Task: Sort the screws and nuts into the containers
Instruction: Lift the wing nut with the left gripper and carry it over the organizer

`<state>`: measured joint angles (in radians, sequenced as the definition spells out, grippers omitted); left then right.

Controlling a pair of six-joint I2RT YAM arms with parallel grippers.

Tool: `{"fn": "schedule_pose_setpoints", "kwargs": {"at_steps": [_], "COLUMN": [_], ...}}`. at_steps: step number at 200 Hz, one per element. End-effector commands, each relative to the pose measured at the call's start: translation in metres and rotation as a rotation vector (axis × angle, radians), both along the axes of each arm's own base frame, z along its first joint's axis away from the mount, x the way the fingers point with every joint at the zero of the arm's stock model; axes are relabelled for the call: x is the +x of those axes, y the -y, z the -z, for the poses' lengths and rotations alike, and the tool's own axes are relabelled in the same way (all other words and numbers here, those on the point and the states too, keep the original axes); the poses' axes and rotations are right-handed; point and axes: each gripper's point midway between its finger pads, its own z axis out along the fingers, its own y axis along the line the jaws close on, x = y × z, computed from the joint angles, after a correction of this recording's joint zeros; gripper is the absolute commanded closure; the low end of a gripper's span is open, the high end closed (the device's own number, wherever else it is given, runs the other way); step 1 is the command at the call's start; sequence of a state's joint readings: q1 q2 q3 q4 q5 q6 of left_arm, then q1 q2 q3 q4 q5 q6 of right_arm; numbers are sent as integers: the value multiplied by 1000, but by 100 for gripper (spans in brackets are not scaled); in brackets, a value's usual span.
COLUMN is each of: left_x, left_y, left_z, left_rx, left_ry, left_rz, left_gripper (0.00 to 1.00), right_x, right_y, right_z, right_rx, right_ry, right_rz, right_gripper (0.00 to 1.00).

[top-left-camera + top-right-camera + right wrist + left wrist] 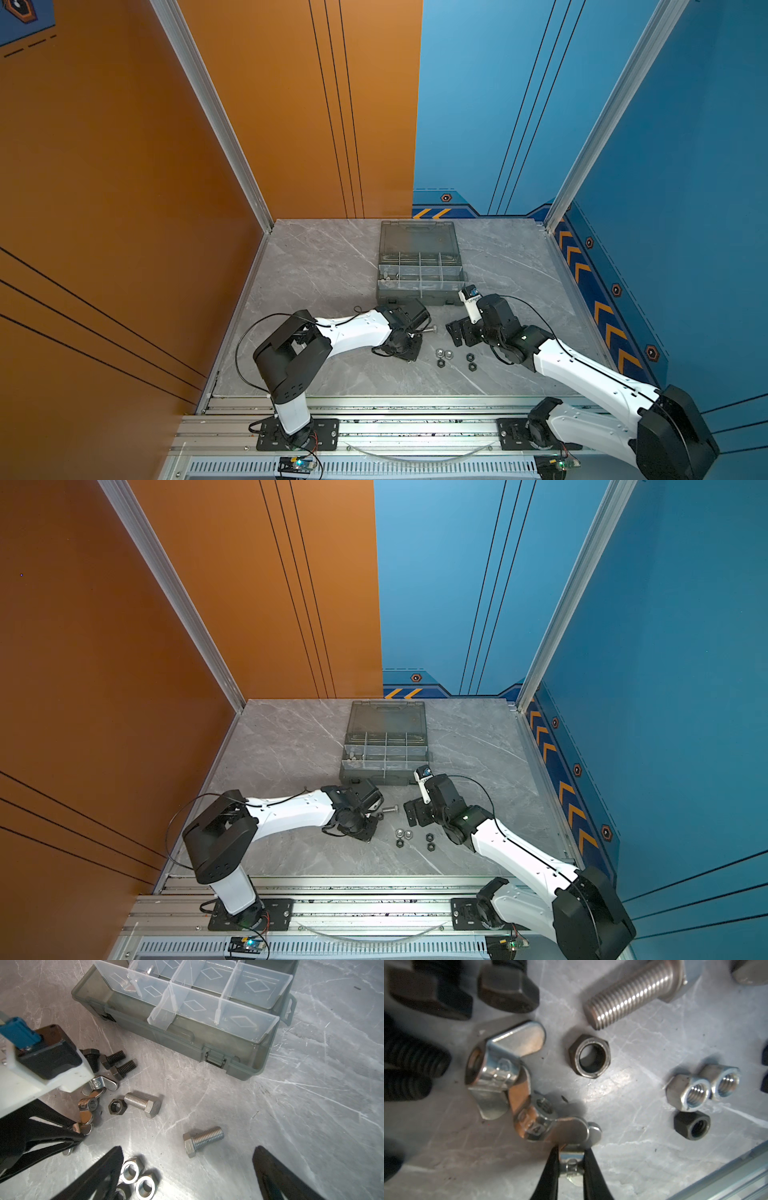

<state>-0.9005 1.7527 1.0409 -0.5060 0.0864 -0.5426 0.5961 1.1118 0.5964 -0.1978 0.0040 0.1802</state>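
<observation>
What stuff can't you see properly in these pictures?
- Left wrist view: the wing nut in the left gripper is partly hidden by its black fingers.
- Left wrist view: the black bolts are blurred and cut off by the edge.
- Both top views: whatever lies in the organiser case is too small to name.

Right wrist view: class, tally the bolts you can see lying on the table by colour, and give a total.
Silver bolts: 2
Black bolts: 3
Total: 5
</observation>
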Motion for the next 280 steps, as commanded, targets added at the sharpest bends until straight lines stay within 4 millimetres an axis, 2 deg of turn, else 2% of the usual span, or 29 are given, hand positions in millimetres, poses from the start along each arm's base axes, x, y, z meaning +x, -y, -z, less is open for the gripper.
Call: {"fn": "schedule_pose_setpoints", "kwargs": {"at_steps": [1,21,33,72,82,105,109,114,132,150,170,186,210,254,280], "left_x": [-18,-18,-17,-16,-14,1,6,17,48,87,132,168,209,261,279], "left_y": [-21,-21,-22,-19,-14,-9,-11,-6,-17,-32,-47,-57,-65,-71,-71], "left_z": [31,32,32,23,11,-40,-48,-70,-111,-139,-158,-163,-153,-116,-94], "left_rx": [127,128,131,107,67,-72,-94,-141,-217,-259,-281,-295,-267,-242,-237], "left_ry": [-65,-66,-64,-50,-35,41,56,101,196,291,397,450,459,433,407], "left_rz": [16,17,15,15,16,6,-3,-12,-75,-164,-250,-311,-345,-385,-401], "left_gripper": [92,94,100,100,100,100,100,100,100,100,100,100,100,100,100], "right_x": [0,1,1,1,1,0,0,0,0,1,2,3,3,4,3], "right_y": [1,0,0,-1,0,3,3,3,5,5,5,6,7,10,12], "right_z": [-4,-4,-3,-4,-4,-7,-8,-9,-12,-16,-16,-16,-14,-14,-14], "right_rx": [7,9,6,6,4,-1,0,0,2,10,13,11,6,9,10], "right_ry": [14,12,10,8,6,15,18,22,32,44,45,44,41,43,41], "right_rz": [15,12,12,10,12,15,15,14,19,23,28,38,51,74,82], "right_gripper": [0,0,0,0,0,0,0,0,0,0,0,0,0,0,0]}}
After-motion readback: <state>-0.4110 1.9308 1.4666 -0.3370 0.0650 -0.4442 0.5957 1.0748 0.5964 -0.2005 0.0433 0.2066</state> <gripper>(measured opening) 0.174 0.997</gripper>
